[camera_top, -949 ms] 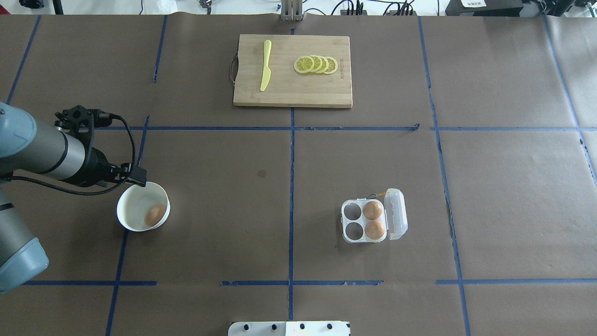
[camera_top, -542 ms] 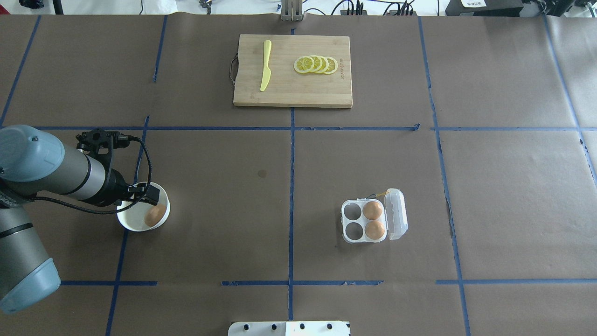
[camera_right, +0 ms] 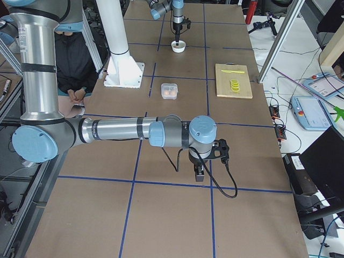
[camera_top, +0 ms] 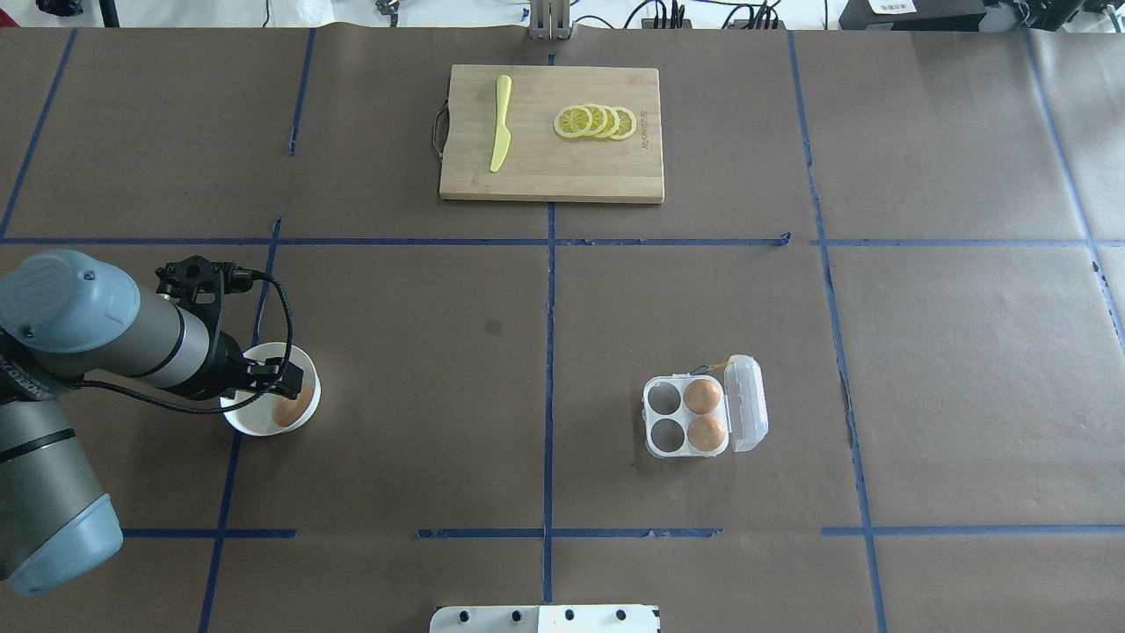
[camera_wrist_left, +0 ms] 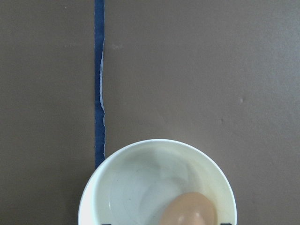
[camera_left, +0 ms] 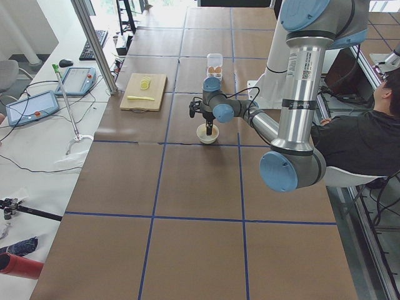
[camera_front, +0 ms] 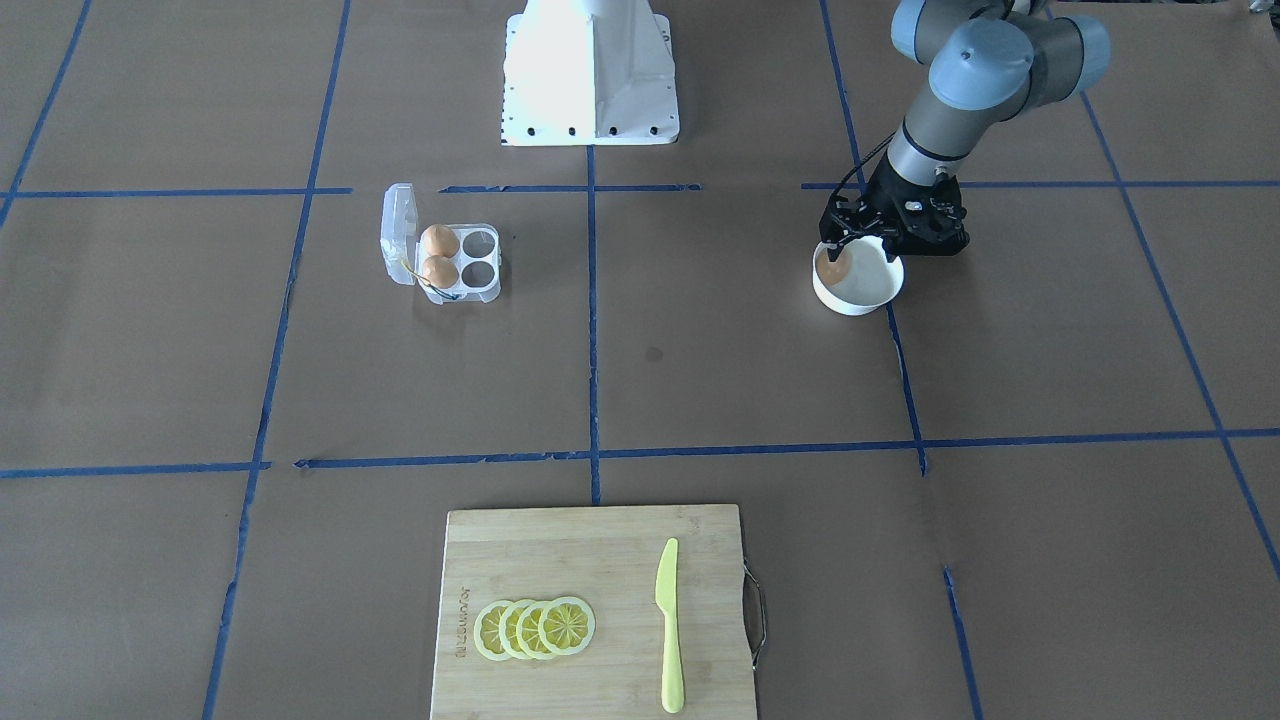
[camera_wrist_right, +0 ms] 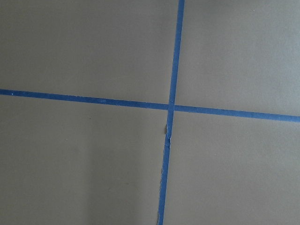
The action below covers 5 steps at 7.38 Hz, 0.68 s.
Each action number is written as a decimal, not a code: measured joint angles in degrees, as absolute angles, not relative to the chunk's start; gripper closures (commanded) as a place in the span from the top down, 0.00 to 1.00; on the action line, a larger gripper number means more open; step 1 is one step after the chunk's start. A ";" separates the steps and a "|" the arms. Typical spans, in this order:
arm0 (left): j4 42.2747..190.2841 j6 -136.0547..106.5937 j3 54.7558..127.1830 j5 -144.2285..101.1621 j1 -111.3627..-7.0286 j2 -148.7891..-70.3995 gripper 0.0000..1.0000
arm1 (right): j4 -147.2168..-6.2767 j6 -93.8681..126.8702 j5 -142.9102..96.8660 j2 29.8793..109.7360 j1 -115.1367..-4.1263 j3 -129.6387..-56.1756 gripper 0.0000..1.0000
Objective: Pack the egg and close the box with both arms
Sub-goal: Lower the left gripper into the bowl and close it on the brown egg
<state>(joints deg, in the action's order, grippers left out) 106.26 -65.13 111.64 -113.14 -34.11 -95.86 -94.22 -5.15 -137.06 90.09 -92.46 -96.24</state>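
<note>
An orange-brown egg [camera_top: 288, 409] lies in a round white bowl [camera_top: 250, 419] at the table's left. My left gripper [camera_top: 294, 385] hangs open just above that egg; in the left wrist view the egg [camera_wrist_left: 190, 211] sits at the bottom edge between two widely spaced black tips. The clear egg box [camera_top: 687, 416] stands right of centre with its lid [camera_top: 747, 403] open to the right. It holds two eggs [camera_top: 701, 396] [camera_top: 707, 432] in the right cells; the left cells are empty. My right gripper [camera_right: 198, 174] shows only in the exterior right view, so I cannot tell its state.
A wooden cutting board [camera_top: 551, 167] with a yellow knife [camera_top: 500, 123] and lemon slices [camera_top: 595, 121] lies at the far middle. Blue tape lines cross the brown table cover. The white robot base [camera_front: 588, 70] stands at the near edge.
My left arm has swung toward the robot's side, and its gripper has moved from the bowl's far rim to over the egg in the bowl. The box and eggs have not moved.
</note>
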 measured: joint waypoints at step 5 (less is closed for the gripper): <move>106.26 -65.05 109.68 -113.12 -33.50 -97.27 0.78 | -94.22 -5.10 -137.03 90.09 -92.47 -96.24 1.00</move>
<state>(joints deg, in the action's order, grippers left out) 106.26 -65.05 109.68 -113.12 -33.50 -97.27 -94.22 -5.10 -137.03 90.09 -92.47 -96.24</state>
